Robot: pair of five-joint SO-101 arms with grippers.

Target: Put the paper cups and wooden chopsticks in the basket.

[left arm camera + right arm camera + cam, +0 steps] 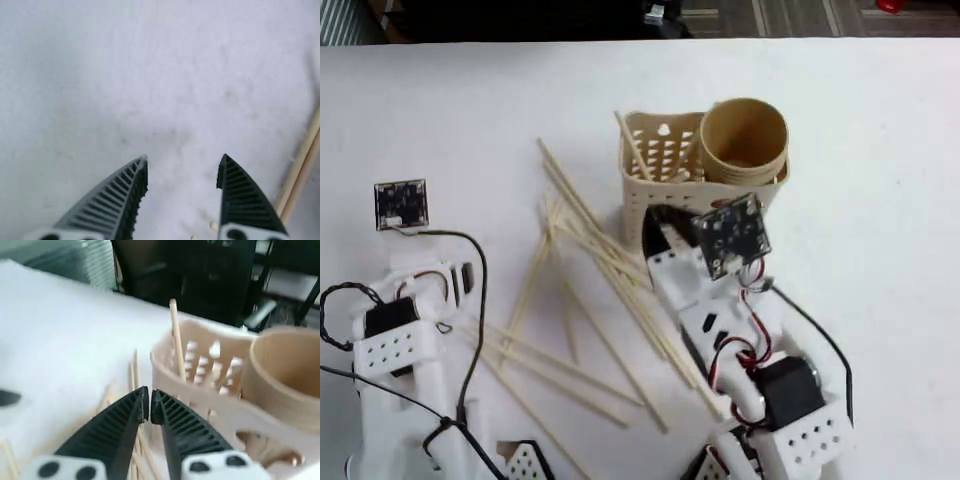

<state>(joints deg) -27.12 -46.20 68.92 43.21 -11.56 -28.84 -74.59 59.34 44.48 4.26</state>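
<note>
White table (880, 120) | chopsticks (592, 243) strewn beside basket (638, 205) holding cup (744, 135) | left jaws spread | right jaws pressed together

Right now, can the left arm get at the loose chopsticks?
Probably yes: the left gripper is open over bare table, chopsticks lie just beside it with nothing between, and the right gripper is off by the basket.

Robotics lab bench in an office-like room, white-covered table (880, 120), white printed arm housings (395, 350) with loose black cable (480, 290), exposed camera board (401, 204), dark office chair (150, 270) behind the table, plank-patterned floor (800, 15) beyond the far edge.
</note>
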